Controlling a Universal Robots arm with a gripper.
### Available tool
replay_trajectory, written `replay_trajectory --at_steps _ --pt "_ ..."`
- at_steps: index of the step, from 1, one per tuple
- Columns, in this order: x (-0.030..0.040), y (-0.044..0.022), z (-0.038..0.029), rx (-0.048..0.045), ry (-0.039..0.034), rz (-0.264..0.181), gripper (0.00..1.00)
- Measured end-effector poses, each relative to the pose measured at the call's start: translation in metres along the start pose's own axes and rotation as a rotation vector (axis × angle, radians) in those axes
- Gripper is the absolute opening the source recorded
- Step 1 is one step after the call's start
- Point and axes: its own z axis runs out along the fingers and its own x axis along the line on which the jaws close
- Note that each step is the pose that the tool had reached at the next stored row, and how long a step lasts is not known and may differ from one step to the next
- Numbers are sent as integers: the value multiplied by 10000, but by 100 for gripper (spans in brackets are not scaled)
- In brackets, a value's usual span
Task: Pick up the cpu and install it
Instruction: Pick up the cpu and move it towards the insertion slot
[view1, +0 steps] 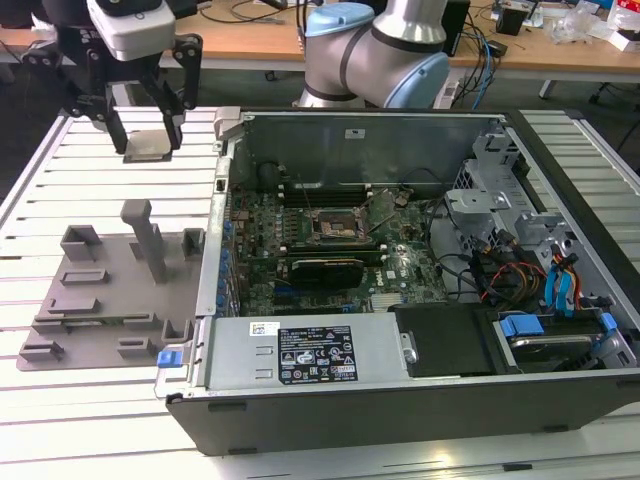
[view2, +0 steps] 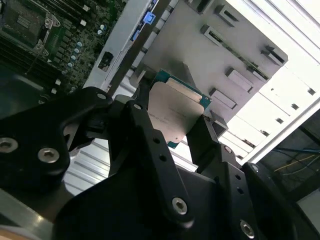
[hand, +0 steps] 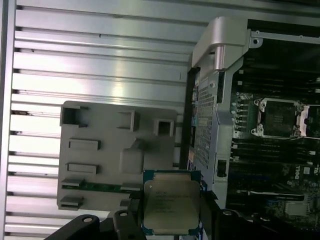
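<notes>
My gripper hangs in the air at the exterior view's far left, above the slatted table and beside the open computer case. It is shut on the cpu, a thin square chip with a pale metal top and a green edge, held flat between the two black fingers. The cpu shows in both wrist views, above the grey plastic tray. The black motherboard socket with its metal frame lies inside the case, well to the exterior view's right of the gripper.
The case's raised side wall stands between the gripper and the motherboard. The grey tray has upright blocks and posts. Cables, a drive cage and a black card crowd the case interior.
</notes>
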Motion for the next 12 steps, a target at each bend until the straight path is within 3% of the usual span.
replay_trajectory --at_steps 8,12 --pt "-239 -12 8 18 1 -1 55" --pt "-320 -18 10 25 2 0 55"
